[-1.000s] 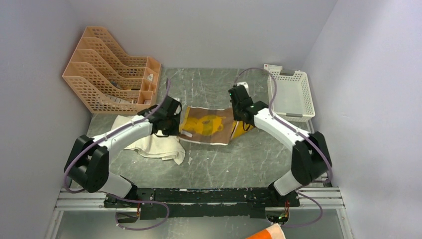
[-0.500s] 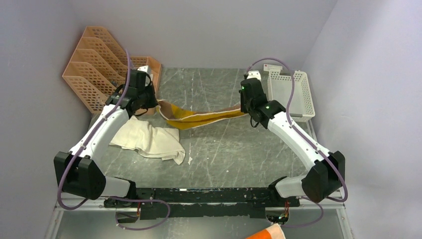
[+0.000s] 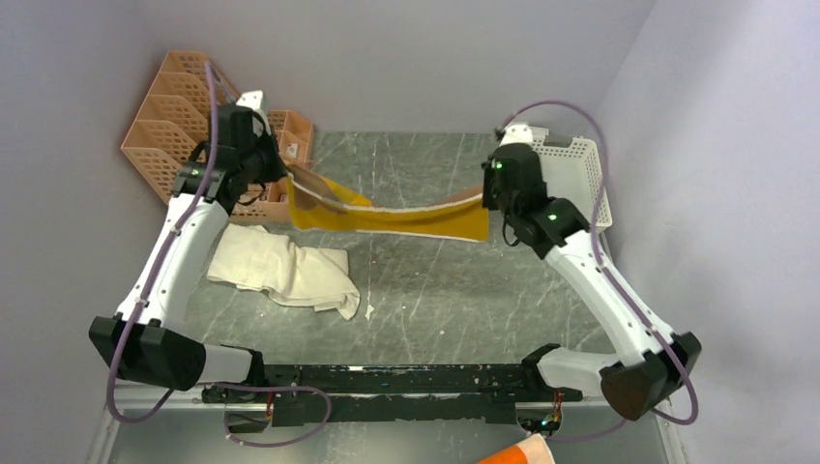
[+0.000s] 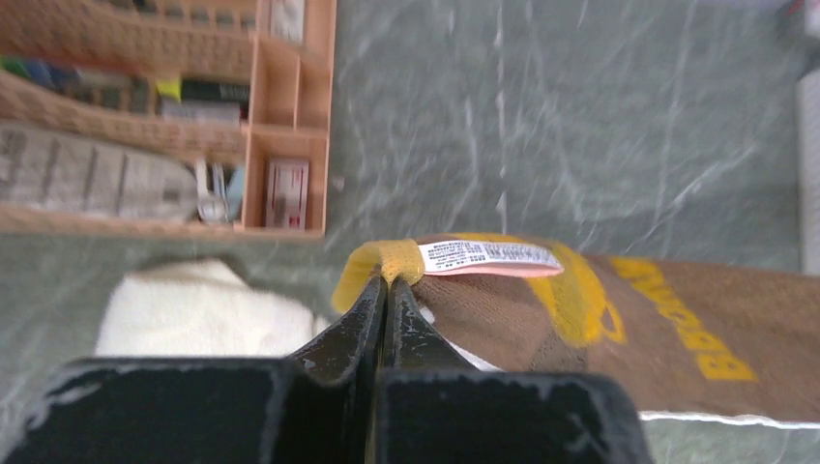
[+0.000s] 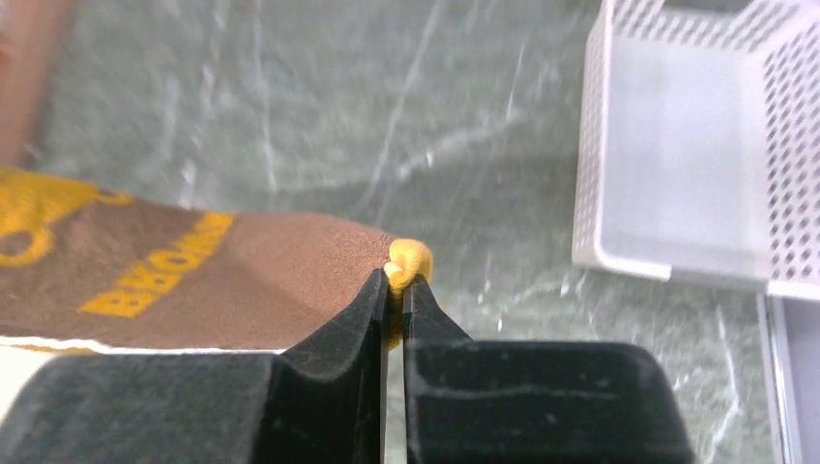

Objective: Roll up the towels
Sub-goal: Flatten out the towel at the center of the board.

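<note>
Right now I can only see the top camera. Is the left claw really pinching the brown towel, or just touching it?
Observer: Really pinching. In the left wrist view the left claw is shut on the yellow-edged corner of the brown towel, right next to a white care label.
Operator: And the other claw?
Observer: The right wrist view shows the right claw shut on a bunched yellow corner at the towel's other end.
Operator: Is there writing on it?
Observer: Yes, yellow letters on the brown side, too blurred to read.
</note>
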### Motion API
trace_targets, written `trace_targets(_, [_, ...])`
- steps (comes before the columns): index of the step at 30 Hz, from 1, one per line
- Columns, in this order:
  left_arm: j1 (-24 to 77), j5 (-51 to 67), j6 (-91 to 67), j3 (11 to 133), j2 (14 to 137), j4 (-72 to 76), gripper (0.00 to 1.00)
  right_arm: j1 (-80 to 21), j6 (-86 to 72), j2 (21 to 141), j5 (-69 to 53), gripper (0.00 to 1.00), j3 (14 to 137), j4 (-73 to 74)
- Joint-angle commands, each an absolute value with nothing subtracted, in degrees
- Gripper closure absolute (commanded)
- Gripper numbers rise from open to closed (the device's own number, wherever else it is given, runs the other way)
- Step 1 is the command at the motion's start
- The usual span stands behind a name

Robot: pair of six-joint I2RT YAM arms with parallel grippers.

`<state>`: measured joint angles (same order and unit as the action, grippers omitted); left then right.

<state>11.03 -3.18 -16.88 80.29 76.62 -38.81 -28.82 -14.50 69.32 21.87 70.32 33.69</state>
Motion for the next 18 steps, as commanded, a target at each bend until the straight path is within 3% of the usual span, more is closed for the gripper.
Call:
trace_targets(1, [9.8,-2.9,-15.2,90.7,76.0,-41.0,0.93,-28.6,-12.4,64.0,26.0,1.00,79.9,32.5])
trace_targets(9, [9.8,1.0,-17.4,89.0,67.0,-43.8,0.93,-28.5,-14.1,52.4,25.0,1.00,81.3,32.8])
trace_targets(18, [9.8,-1.9,-17.4,82.1,60.2,-45.3,0.93,-28.6,-15.9,43.7,22.8,1.00,67.9,26.2])
